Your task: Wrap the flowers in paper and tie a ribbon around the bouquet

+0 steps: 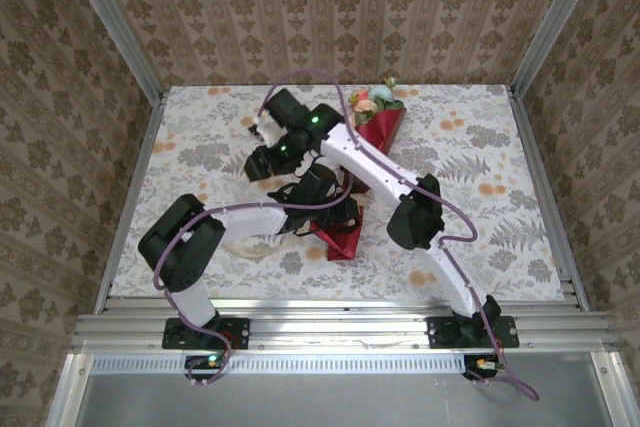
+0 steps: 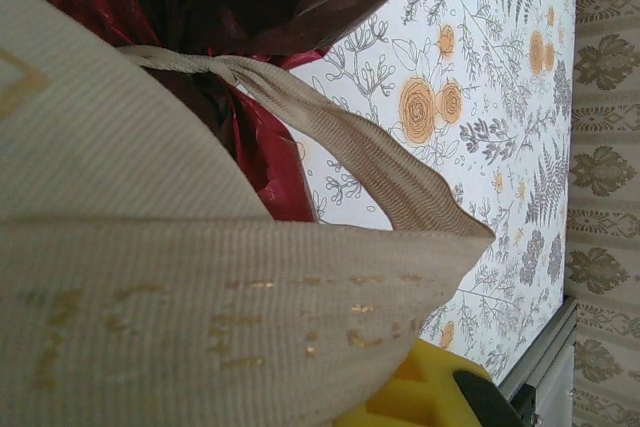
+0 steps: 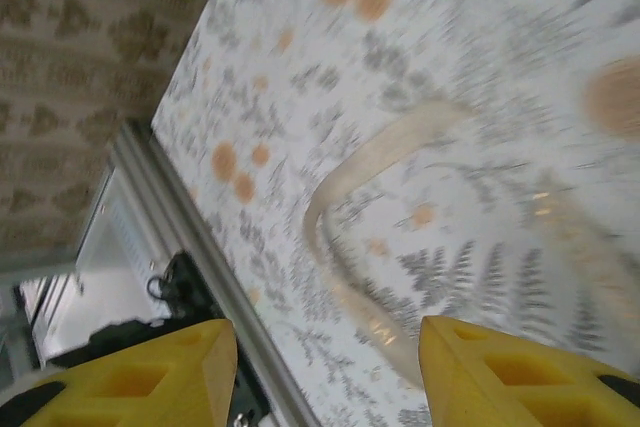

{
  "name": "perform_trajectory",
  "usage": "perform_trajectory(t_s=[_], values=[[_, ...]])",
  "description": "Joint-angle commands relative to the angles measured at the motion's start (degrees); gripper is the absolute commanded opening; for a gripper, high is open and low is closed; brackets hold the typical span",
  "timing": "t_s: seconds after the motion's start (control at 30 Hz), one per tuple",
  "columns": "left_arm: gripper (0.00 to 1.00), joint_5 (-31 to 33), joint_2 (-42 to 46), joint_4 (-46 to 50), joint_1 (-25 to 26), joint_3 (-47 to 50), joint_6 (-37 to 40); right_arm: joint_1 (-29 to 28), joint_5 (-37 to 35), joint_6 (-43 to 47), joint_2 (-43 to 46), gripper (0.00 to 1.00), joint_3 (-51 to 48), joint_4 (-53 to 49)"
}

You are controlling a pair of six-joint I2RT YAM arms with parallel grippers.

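Note:
The bouquet [image 1: 378, 129] lies slanted across the middle of the table, a red paper [image 1: 338, 239] cone with the flowers [image 1: 372, 102] at its far end. In the left wrist view the cream ribbon [image 2: 330, 137] is cinched around the dark red paper [image 2: 270, 167] and runs back in a wide band over my yellow finger [image 2: 415, 397]. My left gripper [image 1: 340, 212] sits over the cone's narrow part, shut on the ribbon. My right gripper [image 3: 328, 357] is open above the cloth with nothing between its fingers. A loose loop of ribbon [image 3: 350, 172] lies below it.
The right forearm crosses over the bouquet. The right gripper [image 1: 262, 161] hangs left of the cone. A slack ribbon tail [image 1: 248, 247] lies under the left forearm near the front. The metal table rail [image 3: 190, 237] runs along the left side. Patterned walls close in the table.

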State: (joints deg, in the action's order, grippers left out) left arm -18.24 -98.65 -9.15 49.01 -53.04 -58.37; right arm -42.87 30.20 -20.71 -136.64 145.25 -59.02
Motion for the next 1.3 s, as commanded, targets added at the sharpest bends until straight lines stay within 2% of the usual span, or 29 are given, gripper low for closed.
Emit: perform_trajectory(t_s=[0.0,0.07,0.17,0.23,0.4,0.53,0.6,0.83,0.93,1.07,1.2,1.27], values=[[0.00,-1.3,-0.5,0.0,-1.3,-1.9,-1.6,4.1,-8.8,-4.9,7.8,0.52,2.0,-3.0],[0.00,-2.2,0.3,-0.7,-2.2,-1.9,-3.2,6.4,-12.6,-8.1,10.6,0.52,-0.5,-3.0],[0.00,-4.5,1.3,-0.2,-4.1,-2.3,-5.1,10.3,-18.1,-13.9,17.4,0.48,-9.3,-0.2],[0.00,-6.2,2.1,-0.3,-5.6,-2.2,-7.0,13.1,-22.2,-18.8,23.4,0.43,-17.7,2.3],[0.00,-11.4,2.0,-2.1,-8.5,-2.7,-11.3,19.3,-29.3,-34.1,37.1,0.41,-40.0,3.6],[0.00,-17.2,-0.1,-5.3,-10.5,-4.3,-15.5,20.8,-28.2,-42.8,46.8,0.40,-58.3,9.3],[0.00,-19.9,-0.8,-4.8,-11.4,-5.3,-16.7,20.7,-26.8,-44.9,49.1,0.39,-63.4,11.2],[0.00,-24.1,-0.4,-2.7,-13.7,-5.2,-17.5,19.7,-21.1,-56.6,50.3,0.41,-71.9,16.3],[0.00,-25.4,-0.3,-2.6,-14.5,-4.7,-17.2,18.4,-18.5,-62.4,50.4,0.40,-75.9,22.5],[0.00,-25.7,-0.2,-0.7,-15.6,-4.3,-15.5,16.2,-17.5,-60.3,48.6,0.39,-77.2,22.8],[0.00,-25.6,-0.9,-1.9,-16.6,-3.7,-15.8,13.7,-10.2,-46.3,44.7,0.42,-78.9,30.2],[0.00,-25.6,-1.3,-2.1,-16.9,-3.9,-15.9,12.3,-9.8,-39.2,44.1,0.46,-79.1,29.3]])
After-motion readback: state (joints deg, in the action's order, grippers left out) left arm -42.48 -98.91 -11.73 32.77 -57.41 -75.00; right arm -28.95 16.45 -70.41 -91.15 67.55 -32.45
